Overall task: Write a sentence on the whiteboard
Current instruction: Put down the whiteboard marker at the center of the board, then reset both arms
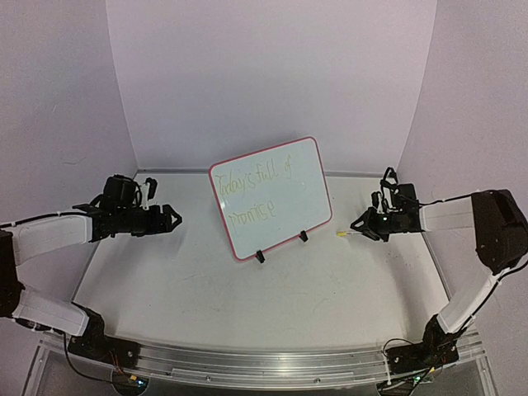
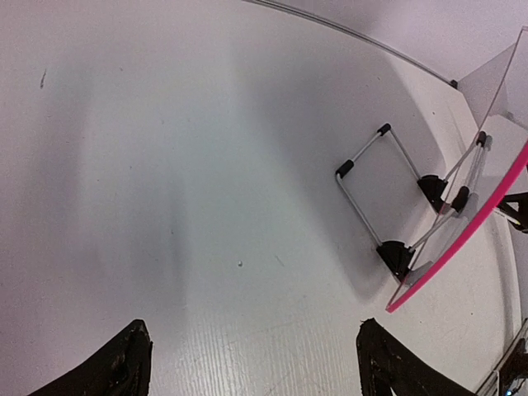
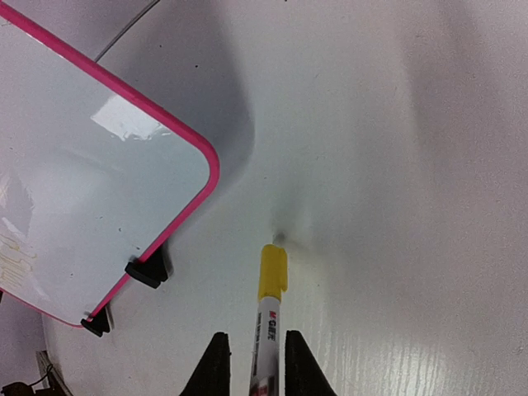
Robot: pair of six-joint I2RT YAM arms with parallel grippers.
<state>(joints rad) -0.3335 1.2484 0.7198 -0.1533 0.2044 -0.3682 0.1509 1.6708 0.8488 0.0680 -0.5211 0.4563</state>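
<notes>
Because the left claw (image 1: 175, 218) hangs wide and empty at nine o'clock over the worktop (image 1: 247, 297), it looks like the one free to steady things.

Just past centre toward twelve o'clock, the whiteboard (image 1: 272, 198) leans back on a thin wire easel (image 2: 371, 190), with two black clip feet (image 1: 261, 256) at its lower edge. I judge it light, thin and stiff, with a glossy, slick face. A push from a pen would probably slide it or tip it backward. The pink frame is the place to hold it, at the nine o'clock edge or an upper corner. The face is best left alone, since ink there would likely smear. The sentence (image 1: 252, 194) runs in two lines of faint yellow-green cursive across the upper left, and the right and lower parts are bare.

At three o'clock the right claw (image 1: 356, 224) stands narrow around a yellow marker (image 3: 268, 313), its tip at the worktop beside the board's corner. I cannot tell whether the fingers pinch it. The barrel looks slim, light and smooth, so a mid-barrel grip suits it.
</notes>
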